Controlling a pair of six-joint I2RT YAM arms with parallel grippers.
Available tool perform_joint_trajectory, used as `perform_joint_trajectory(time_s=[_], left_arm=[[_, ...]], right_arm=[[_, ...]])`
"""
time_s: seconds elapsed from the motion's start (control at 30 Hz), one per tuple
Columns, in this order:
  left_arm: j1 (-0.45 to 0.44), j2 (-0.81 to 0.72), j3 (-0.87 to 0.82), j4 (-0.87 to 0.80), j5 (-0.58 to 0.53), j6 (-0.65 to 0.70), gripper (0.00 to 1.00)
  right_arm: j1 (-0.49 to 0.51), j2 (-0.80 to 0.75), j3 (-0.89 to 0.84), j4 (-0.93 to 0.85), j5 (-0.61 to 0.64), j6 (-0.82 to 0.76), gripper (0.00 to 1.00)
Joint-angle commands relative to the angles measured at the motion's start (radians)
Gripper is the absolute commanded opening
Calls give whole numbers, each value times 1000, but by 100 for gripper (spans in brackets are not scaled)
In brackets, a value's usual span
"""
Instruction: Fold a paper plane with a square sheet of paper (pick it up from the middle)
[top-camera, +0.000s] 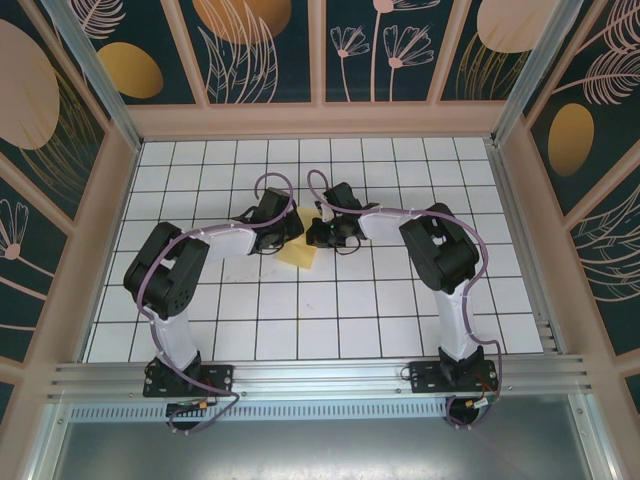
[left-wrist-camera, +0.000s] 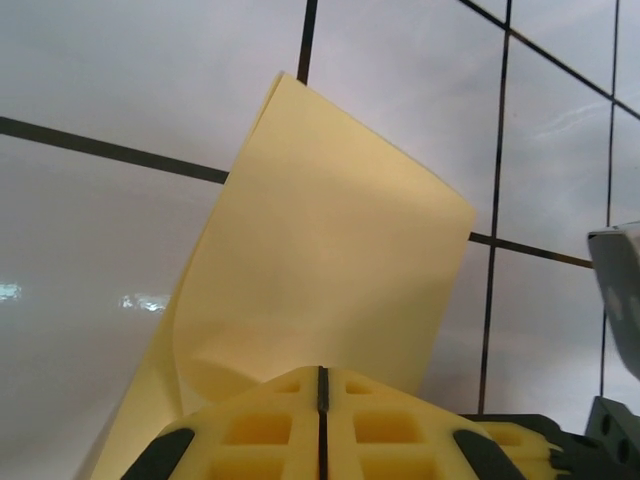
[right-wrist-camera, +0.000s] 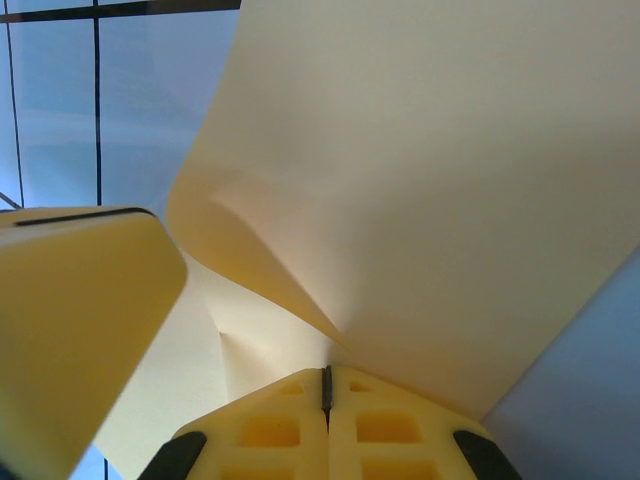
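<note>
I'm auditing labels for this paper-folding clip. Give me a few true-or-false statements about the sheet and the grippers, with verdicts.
1. The left gripper and the right gripper are both shut on the square sheet of paper. True.
2. The sheet lies flat on the table. False: it curves and buckles where the grippers pinch it.
3. The sheet is blue. False: it is pale yellow.
4. The table has white tiles with dark grid lines. True.
</note>
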Motion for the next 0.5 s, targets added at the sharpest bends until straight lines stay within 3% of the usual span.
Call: perform_joint_trajectory(time_s=[0.0, 0.47], left_arm=[[5, 28, 9, -36, -23, 25, 10], [6, 56, -23, -65, -99, 29, 10]], right_arm=[[1, 72, -15, -81, 75, -24, 7], [2, 75, -9, -90, 83, -26, 7]])
